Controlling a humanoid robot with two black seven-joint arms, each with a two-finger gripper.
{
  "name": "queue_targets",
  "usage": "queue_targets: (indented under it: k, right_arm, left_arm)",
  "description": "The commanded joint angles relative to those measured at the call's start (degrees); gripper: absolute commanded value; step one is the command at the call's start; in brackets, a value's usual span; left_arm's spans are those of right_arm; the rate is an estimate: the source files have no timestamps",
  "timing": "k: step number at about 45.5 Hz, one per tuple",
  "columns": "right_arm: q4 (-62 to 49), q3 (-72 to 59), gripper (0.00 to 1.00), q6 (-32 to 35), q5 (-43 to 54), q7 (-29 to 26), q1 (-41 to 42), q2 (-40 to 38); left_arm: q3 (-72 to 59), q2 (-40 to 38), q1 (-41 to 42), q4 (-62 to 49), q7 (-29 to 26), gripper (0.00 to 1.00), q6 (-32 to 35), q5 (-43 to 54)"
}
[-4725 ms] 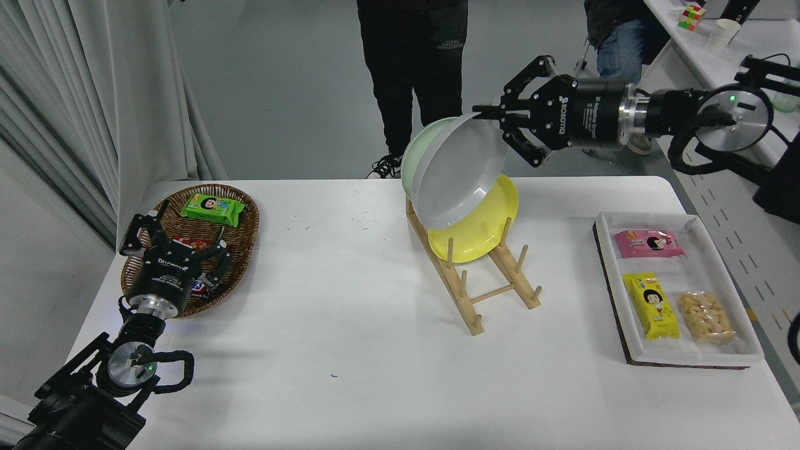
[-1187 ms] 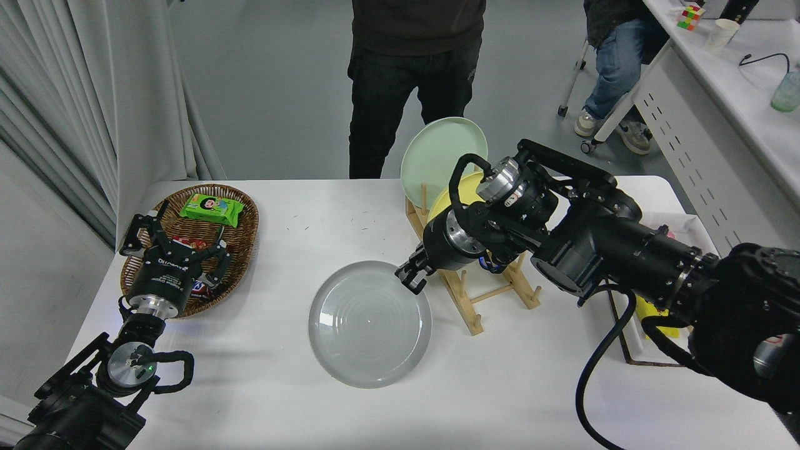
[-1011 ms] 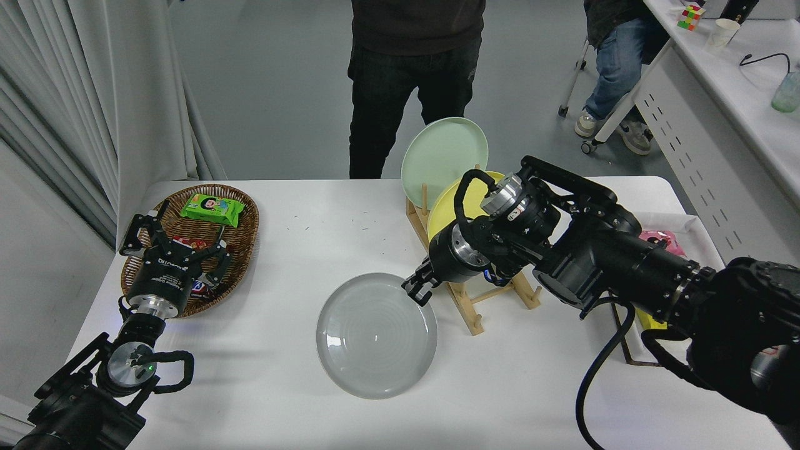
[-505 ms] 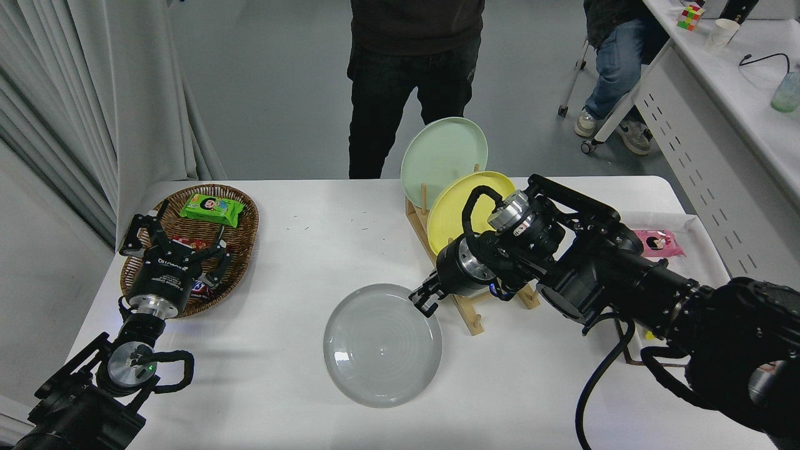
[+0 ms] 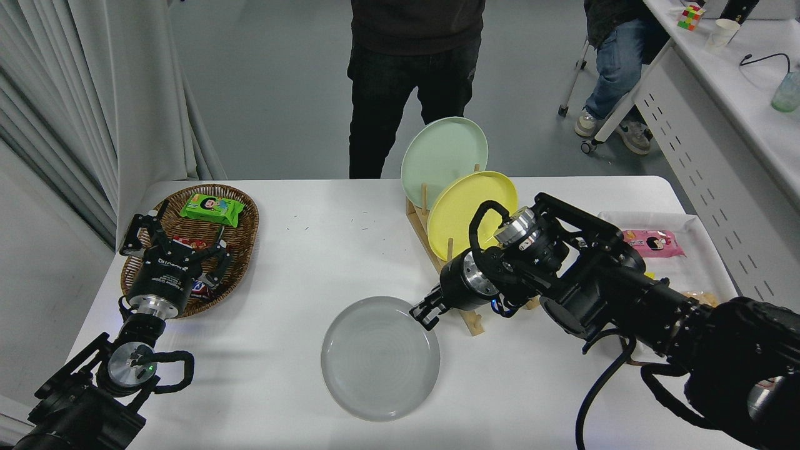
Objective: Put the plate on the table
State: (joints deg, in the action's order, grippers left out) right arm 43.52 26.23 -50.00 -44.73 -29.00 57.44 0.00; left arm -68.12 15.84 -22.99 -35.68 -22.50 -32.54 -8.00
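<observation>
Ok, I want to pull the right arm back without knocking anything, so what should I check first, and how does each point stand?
1. Round pale grey plate flat on the white table: ok.
2. Right gripper let go of the plate's rim: cannot tell, its tips sit right at the rim.
3. Yellow plate and mint-green plate upright in the wooden rack: ok.
4. Arm clear of rack: not ok, it lies across it.
5. Left gripper parked by the wicker basket: ok.
</observation>
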Motion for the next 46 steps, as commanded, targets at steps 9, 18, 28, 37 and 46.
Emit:
queue_targets:
  k: [9, 18, 28, 37, 46]
  right_arm:
    - [-0.19, 0.76, 0.00, 0.00, 0.26, 0.00, -3.82, 0.00]
    - [-0.28, 0.76, 0.00, 0.00, 0.26, 0.00, -4.00, 0.00]
    - [-1.24, 1.19, 0.00, 0.00, 0.26, 0.00, -4.70, 0.00]
    - [-2.21, 1.55, 0.00, 0.00, 0.26, 0.00, -4.88, 0.00]
    - [-2.21, 1.72, 0.00, 0.00, 0.17, 0.00, -4.88, 0.00]
  left_arm:
    - [0.00, 0.07, 0.06, 0.00, -0.09, 0.98, -0.07, 0.00]
    - [0.00, 0.07, 0.05, 0.00, 0.00, 0.98, 0.02, 0.00]
    - [0.00, -0.02, 0.05, 0.00, -0.09, 0.98, 0.02, 0.00]
    - [0.00, -0.02, -0.03, 0.00, 0.00, 0.98, 0.02, 0.00]
    - [0.00, -0.02, -0.03, 0.00, 0.00, 0.98, 0.02, 0.00]
